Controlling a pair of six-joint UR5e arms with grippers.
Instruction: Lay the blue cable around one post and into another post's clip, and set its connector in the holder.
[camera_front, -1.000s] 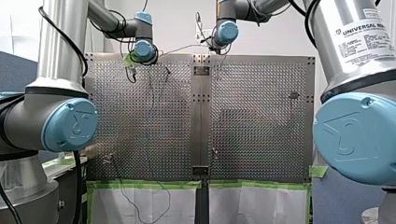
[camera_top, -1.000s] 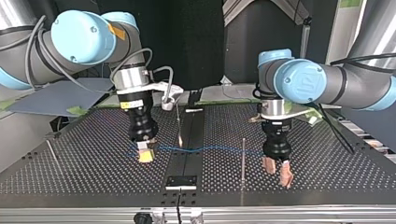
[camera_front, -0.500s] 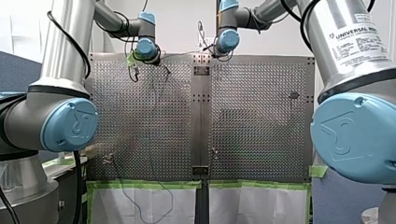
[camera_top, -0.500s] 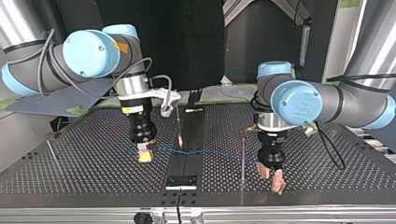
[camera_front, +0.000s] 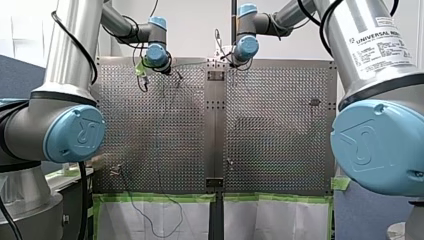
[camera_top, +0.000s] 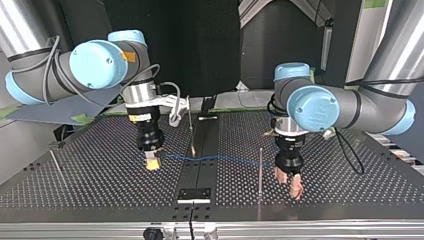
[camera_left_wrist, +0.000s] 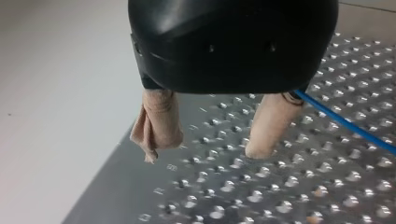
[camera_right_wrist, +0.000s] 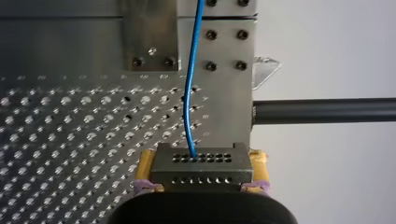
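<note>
Toward 4 o'clock of the bench in the top view, you can see that my left claw has slid toward 9 o'clock over the last second. It now hangs just beside the upright post, at that post's 3 o'clock. Its beige fingers stand apart, released and gripping nothing. In the left wrist view the blue cable runs past the outer side of one finger, though you cannot tell whether it touches. At 9 o'clock my right claw has barely moved and stays clenched on the grey connector, with yellow pads on both sides. The cable stretches low over the bench from that connector toward the post. You should read this as the routing only starting: the cable is round no post yet, clipped nowhere, and the connector is yet to be set down
</note>
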